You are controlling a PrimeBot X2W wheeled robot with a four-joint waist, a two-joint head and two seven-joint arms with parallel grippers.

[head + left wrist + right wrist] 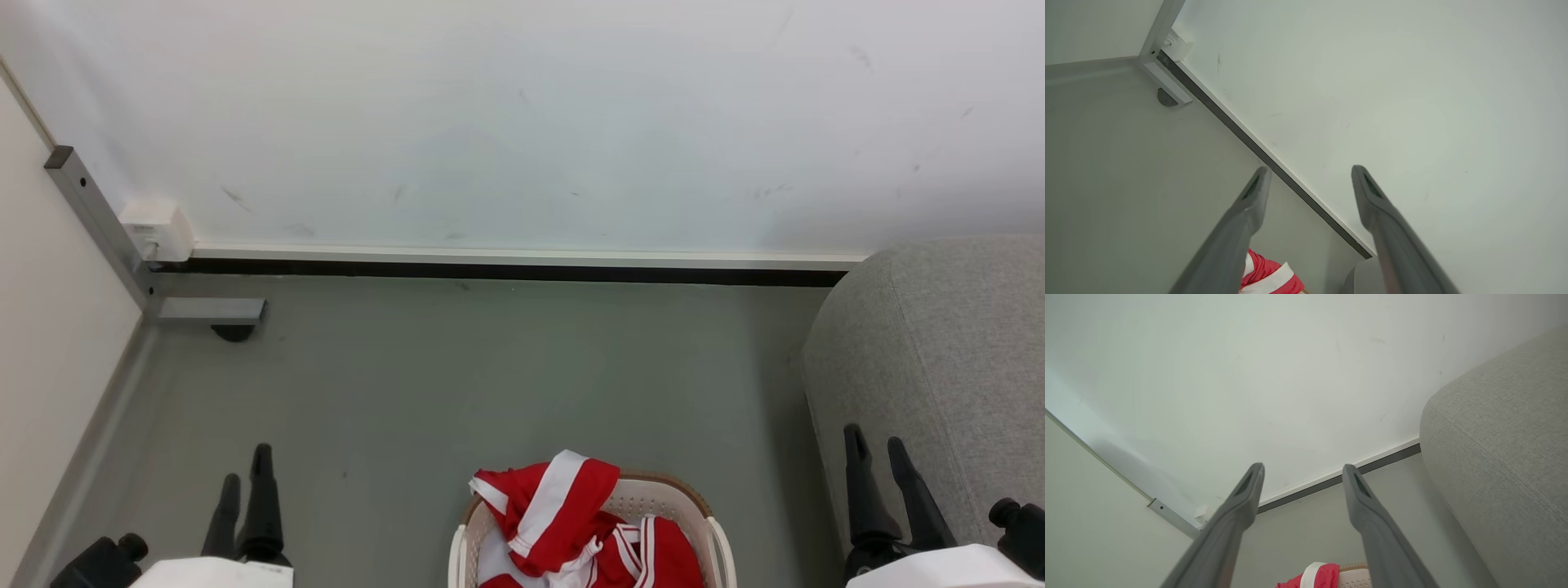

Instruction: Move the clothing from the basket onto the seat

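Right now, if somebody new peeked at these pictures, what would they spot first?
The bright red clothing with white stripes jumps out, heaped in the cream basket at the bottom middle of the head view. Next comes the big grey seat on the right, beside the basket. The left end effector and right end effector stand open at the bottom corners, holding nothing.

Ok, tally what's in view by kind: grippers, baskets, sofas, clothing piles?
2 grippers, both open: left gripper, right gripper
1 laundry basket
1 grey sofa
1 red-and-white jersey pile, in the basket; separate pieces can't be counted
Total: 5
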